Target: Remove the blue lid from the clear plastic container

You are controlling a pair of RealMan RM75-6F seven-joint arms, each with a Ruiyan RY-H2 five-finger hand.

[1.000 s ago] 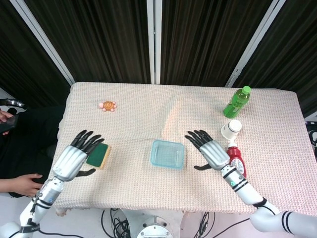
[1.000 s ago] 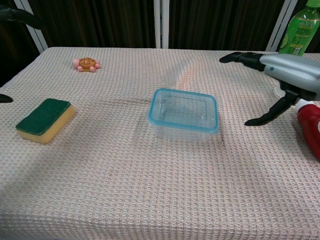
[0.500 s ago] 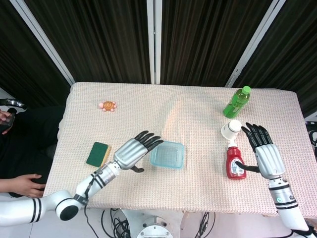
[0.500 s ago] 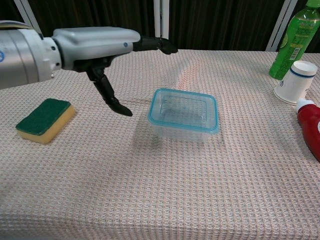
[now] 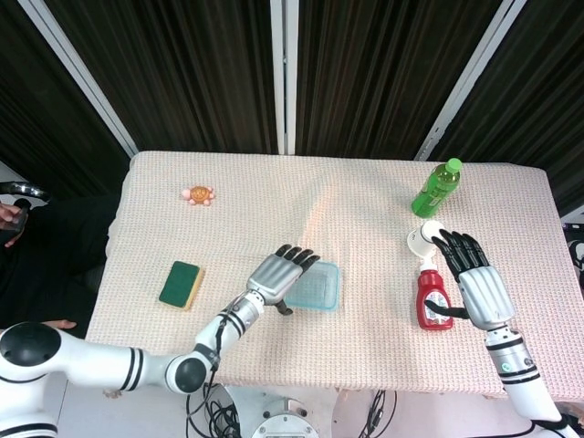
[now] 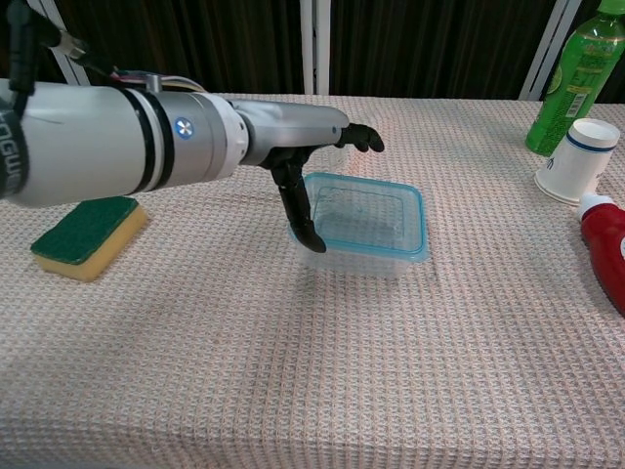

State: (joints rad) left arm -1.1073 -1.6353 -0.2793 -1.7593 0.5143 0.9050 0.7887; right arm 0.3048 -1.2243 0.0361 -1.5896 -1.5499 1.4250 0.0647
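Note:
The clear plastic container (image 5: 313, 287) (image 6: 362, 230) with its blue lid (image 6: 413, 223) stands in the middle of the table. My left hand (image 5: 283, 271) (image 6: 298, 147) hovers over its left edge with fingers spread, the thumb hanging down beside the near left corner; it holds nothing. My right hand (image 5: 474, 279) is open at the right, just beside the red ketchup bottle (image 5: 431, 297) (image 6: 604, 244), and shows only in the head view.
A green and yellow sponge (image 5: 182, 284) (image 6: 88, 234) lies at the left. A small orange turtle toy (image 5: 198, 194) sits at the back left. A green bottle (image 5: 436, 188) (image 6: 572, 73) and a white cup (image 5: 422, 239) (image 6: 576, 160) stand at the right.
My left hand has moved right, from beside the sponge to over the container's left edge. My right hand has shifted up and right beside the ketchup bottle.

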